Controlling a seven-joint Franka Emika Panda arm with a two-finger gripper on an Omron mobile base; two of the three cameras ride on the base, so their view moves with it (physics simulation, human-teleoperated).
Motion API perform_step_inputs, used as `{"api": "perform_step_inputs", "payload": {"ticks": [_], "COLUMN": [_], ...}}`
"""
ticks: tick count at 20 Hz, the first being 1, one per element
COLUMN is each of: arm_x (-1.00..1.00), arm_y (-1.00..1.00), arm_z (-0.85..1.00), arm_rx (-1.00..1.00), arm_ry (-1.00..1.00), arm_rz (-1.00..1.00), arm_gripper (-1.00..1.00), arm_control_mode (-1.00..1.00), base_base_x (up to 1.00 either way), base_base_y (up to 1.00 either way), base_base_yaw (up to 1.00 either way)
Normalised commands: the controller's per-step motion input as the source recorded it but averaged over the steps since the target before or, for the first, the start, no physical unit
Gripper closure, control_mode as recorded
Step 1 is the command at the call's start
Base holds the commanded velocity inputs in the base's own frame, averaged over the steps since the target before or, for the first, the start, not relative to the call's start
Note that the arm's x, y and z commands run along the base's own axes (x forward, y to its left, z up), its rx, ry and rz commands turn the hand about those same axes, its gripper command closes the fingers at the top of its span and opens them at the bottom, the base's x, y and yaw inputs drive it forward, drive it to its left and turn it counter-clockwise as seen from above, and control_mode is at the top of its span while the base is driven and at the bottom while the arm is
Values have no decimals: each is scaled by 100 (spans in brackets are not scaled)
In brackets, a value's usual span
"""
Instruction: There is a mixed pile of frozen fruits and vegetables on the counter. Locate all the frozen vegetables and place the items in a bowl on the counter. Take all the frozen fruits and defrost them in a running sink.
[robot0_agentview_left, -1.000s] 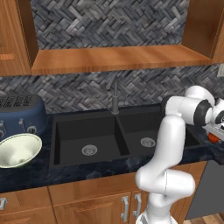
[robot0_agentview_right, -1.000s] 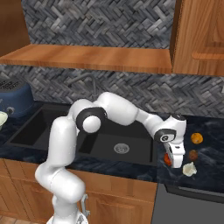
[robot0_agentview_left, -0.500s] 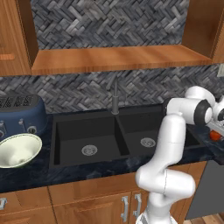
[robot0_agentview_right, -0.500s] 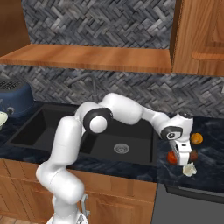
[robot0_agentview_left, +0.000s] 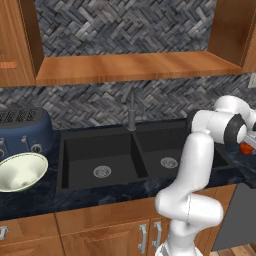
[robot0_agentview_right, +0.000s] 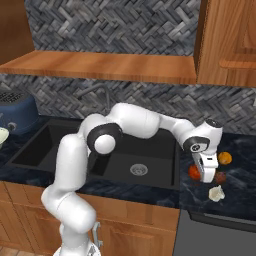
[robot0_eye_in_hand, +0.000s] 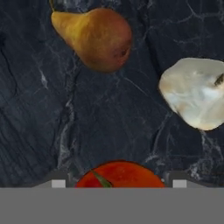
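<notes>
My gripper (robot0_agentview_right: 205, 175) reaches down over the counter (robot0_agentview_right: 240, 200) right of the sink (robot0_agentview_right: 145, 150). Its jaws are shut on the red-orange tomato (robot0_eye_in_hand: 120, 175), which sits between the two finger tips in the hand view; the tomato (robot0_agentview_right: 193, 171) is lifted a little off the stone. Beyond it lie a brown-yellow pear (robot0_eye_in_hand: 96, 37) and the pale garlic bulb (robot0_eye_in_hand: 194, 94). In the right base view the garlic (robot0_agentview_right: 216, 193) lies nearest the counter's front edge, the pear (robot0_agentview_right: 220, 177) behind it, and a bright orange fruit (robot0_agentview_right: 225, 158) farther back. The bowl (robot0_agentview_left: 30, 156) stands left of the sink (robot0_agentview_left: 100, 150).
A slim dark faucet (robot0_agentview_left: 132, 112) rises behind the sink's divider. A blue toaster (robot0_agentview_left: 22, 132) stands behind the bowl. A wooden shelf and wall cabinets hang above. The arm stretches across the right basin.
The jaws have closed from wide open onto the tomato. The hand has shifted slightly right over the pile and has since risen, lifting the tomato.
</notes>
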Motion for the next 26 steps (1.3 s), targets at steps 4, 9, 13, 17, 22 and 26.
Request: {"api": "perform_step_inputs", "payload": {"ticks": [4, 9, 13, 17, 22, 26], "arm_x": [-13, -17, -20, -23, -14, -1], "arm_y": [73, 77, 76, 72, 61, 56], "arm_z": [30, 31, 36, 34, 38, 32], "arm_rx": [-9, -9, -8, -6, -2, 0], "arm_ry": [-9, -4, 0, 1, 5, 11], "arm_rz": [0, 0, 1, 4, 8, 13], "arm_gripper": [100, 100, 100, 100, 100, 100], "arm_control_mode": [-100, -100, -100, -100, -100, -100], "base_base_x": [0, 0, 0, 0, 0, 0], "base_base_y": [0, 0, 0, 0, 0, 0], "base_base_yaw": [0, 0, 0, 0, 0, 0]}}
